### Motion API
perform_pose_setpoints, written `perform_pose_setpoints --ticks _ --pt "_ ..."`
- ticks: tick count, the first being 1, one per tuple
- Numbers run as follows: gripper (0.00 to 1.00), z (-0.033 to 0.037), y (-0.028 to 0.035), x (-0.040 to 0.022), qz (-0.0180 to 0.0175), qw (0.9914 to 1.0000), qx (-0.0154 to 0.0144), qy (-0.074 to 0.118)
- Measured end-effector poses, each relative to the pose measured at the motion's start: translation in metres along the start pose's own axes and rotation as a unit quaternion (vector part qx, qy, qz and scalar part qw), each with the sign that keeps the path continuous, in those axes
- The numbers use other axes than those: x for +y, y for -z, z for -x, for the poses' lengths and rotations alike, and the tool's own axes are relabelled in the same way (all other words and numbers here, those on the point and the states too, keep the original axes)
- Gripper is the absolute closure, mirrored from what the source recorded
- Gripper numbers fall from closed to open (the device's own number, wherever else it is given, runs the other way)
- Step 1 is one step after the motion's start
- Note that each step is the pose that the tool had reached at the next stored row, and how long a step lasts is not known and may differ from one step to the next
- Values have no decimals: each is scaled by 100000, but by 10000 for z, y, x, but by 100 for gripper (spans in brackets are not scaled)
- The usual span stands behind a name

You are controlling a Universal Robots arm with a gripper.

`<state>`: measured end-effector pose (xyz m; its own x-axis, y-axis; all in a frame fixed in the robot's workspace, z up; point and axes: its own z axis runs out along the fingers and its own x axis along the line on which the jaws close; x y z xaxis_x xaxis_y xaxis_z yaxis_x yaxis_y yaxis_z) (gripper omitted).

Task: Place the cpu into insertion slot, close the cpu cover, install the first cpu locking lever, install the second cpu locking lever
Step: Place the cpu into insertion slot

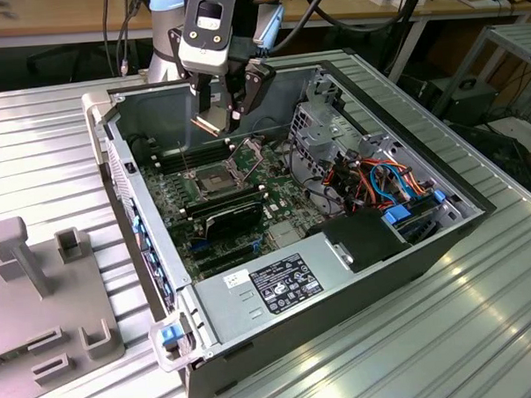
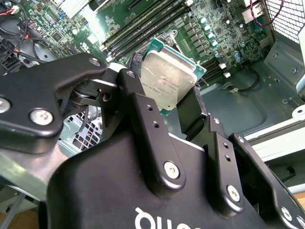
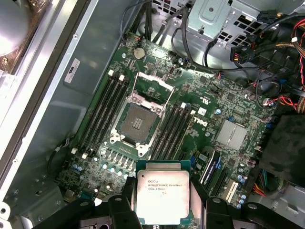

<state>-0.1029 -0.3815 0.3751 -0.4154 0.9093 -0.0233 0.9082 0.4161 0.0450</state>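
My gripper (image 1: 213, 122) is shut on the cpu (image 1: 209, 123), a flat square chip with a dull silver top. It hangs above the open computer case. In both wrist views the black fingers (image 3: 125, 206) clamp two opposite edges of the cpu (image 3: 162, 194) (image 2: 167, 78). The insertion slot (image 3: 138, 119) (image 1: 213, 178) lies bare on the green motherboard, a dark square of contacts in a silver frame. The held chip is apart from it and off to one side. The cpu cover (image 3: 154, 87) (image 1: 249, 154), a silver window frame, stands swung open at the socket's far edge.
Long black memory slots (image 3: 101, 112) flank the socket on both sides. A metal drive cage (image 1: 320, 126), coloured cables (image 1: 384, 181) and a power supply box (image 1: 278, 282) crowd the case. A grey fixture (image 1: 40, 288) sits on the ribbed table at the exterior view's left.
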Motion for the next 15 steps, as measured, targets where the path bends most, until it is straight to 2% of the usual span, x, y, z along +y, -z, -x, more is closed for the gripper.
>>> perform_pose_setpoints --ticks 1,3,7,12,15 --pt "45 0 0 0 -5 100000 -3 -120" --pt "45 0 -4 0 -38 99982 -82 -1915" --pt "45 -1 -10 3 -115 99882 -219 -4841" --pt "45 -6 -28 41 -118 99869 -231 -5113" --pt "45 -32 -45 77 -125 99846 -248 -5545"
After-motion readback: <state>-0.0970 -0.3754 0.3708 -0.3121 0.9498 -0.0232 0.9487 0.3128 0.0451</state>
